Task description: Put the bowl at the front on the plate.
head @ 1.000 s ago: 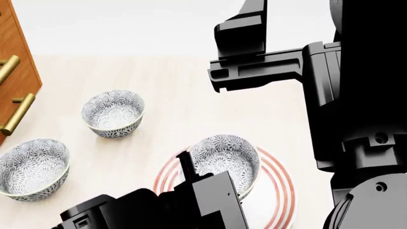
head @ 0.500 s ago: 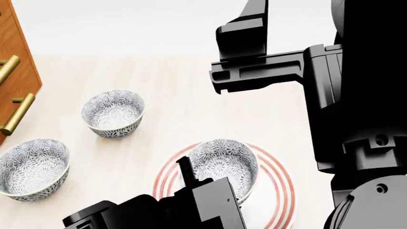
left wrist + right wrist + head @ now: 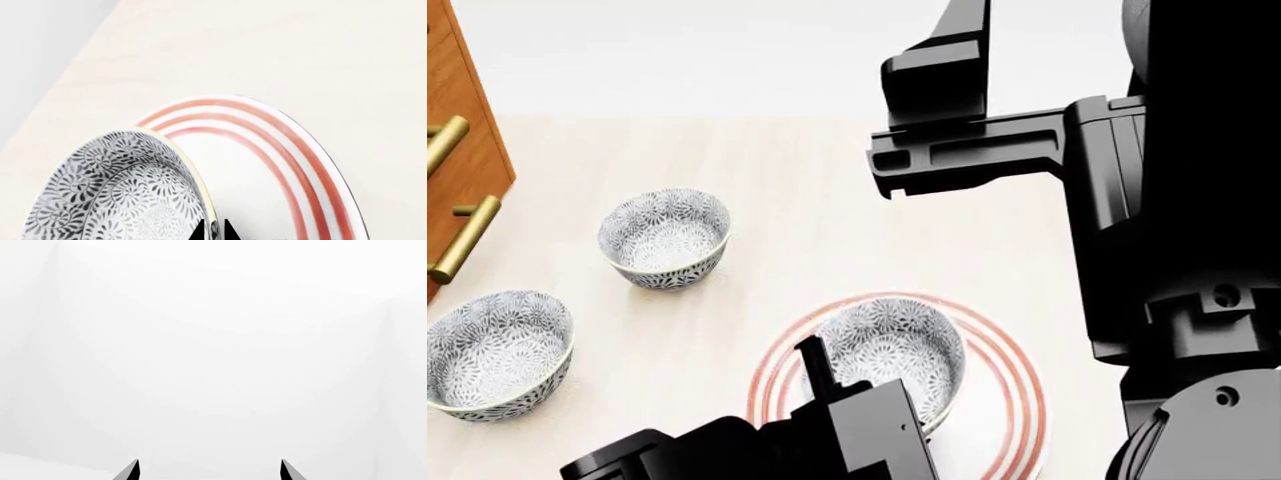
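Observation:
The bowl, white with a dense blue-grey floral pattern, is over the middle of the plate, a wide white plate with three red rings. My left gripper is shut on the bowl's rim, one fingertip inside and one outside. In the left wrist view the bowl covers part of the plate. Whether the bowl's base touches the plate is hidden. My right gripper is open and empty, facing a blank white wall; its arm is raised at the right.
Two look-alike bowls stand on the pale wooden table: one at mid-left, one at the near left. A wooden cabinet with brass handles borders the table's left side.
My left gripper has carried the bowl a little down and toward me, so it now sits more centrally within the plate's rings. The right arm has barely shifted.

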Motion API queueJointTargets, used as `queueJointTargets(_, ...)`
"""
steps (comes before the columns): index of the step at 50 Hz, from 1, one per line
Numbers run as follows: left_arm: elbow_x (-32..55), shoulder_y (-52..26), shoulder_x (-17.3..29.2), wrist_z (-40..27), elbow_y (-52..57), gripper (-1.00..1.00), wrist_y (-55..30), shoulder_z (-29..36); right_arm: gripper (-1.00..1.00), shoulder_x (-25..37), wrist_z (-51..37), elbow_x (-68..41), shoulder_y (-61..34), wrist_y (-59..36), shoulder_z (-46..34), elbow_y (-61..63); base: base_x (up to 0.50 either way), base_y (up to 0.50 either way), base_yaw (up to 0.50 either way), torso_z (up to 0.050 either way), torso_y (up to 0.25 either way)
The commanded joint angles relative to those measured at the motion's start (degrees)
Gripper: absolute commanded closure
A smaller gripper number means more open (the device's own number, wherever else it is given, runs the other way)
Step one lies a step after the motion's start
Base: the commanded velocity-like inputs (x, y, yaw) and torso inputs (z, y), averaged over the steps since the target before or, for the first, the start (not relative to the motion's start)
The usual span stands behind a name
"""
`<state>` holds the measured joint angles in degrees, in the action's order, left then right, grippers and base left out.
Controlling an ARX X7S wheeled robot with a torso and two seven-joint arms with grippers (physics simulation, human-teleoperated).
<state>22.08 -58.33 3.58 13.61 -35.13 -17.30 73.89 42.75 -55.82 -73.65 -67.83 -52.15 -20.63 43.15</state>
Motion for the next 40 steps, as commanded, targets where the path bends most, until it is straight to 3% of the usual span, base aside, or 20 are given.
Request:
queueJointTargets(1,0.0,0.0,-0.2,-0.5,-0.2,1.0,0.3,-0.1,-1.0,-0.1,-0.1,0.0,-0.2,0.0,-0.2,-0.1,0.0,0.0,0.0,0.0,0.0)
queueJointTargets(5,0.9,-0.2,0.0,-0.6,0.9,1.0,-0.8,-0.7,-1.0,0.0,-0.1,-0.2,-0.4,0.0,-0.2,-0.1,0.0,0.0,0.0,0.0,0.0)
queueJointTargets(6,1.2,-0.1,0.2,-0.6,1.4,-1.0,-0.4,-1.0,-1.0,0.0,-0.1,-0.1,-0.4,0.0,-0.2,-0.2,0.0,0.0,0.0,0.0,0.0)
queueJointTargets(24,0.8,-0.3,0.5,-2.5,1.1,-1.0,0.0,-1.2,-1.0,0.3,0.0,-0.5,-0.3,0.2,-0.3,0.2,0.0,0.0,0.0,0.0,0.0)
queueJointTargets(40,7.3,-0.5,3.7,-0.5,10.7,-1.0,-3.8,-4.5,-1.0,0.6,-0.1,-0.7,-1.0,0.2,-0.2,0.1,0.0,0.0,0.0,0.0,0.0)
